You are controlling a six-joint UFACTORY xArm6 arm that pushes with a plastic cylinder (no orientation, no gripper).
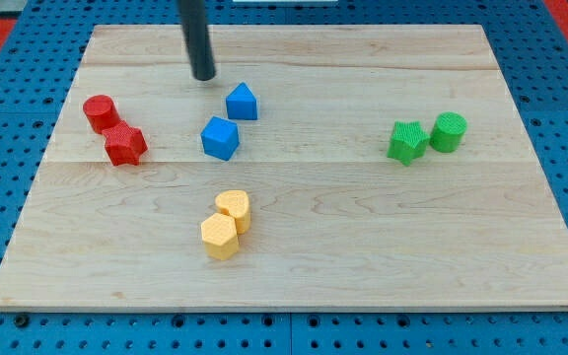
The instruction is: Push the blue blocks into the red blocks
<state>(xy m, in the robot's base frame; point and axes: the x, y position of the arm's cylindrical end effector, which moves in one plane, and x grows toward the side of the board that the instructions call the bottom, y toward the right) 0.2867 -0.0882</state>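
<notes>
Two blue blocks sit left of the board's middle: a blue house-shaped block and a blue cube just below and left of it. Two red blocks stand touching near the view's left: a red cylinder and a red star-shaped block below it. My tip rests on the board above and left of the house-shaped block, a short gap away. It touches no block.
Two yellow blocks sit touching toward the view's bottom, below the blue ones. A green star-shaped block and a green cylinder stand at the right. The wooden board lies on a blue pegboard.
</notes>
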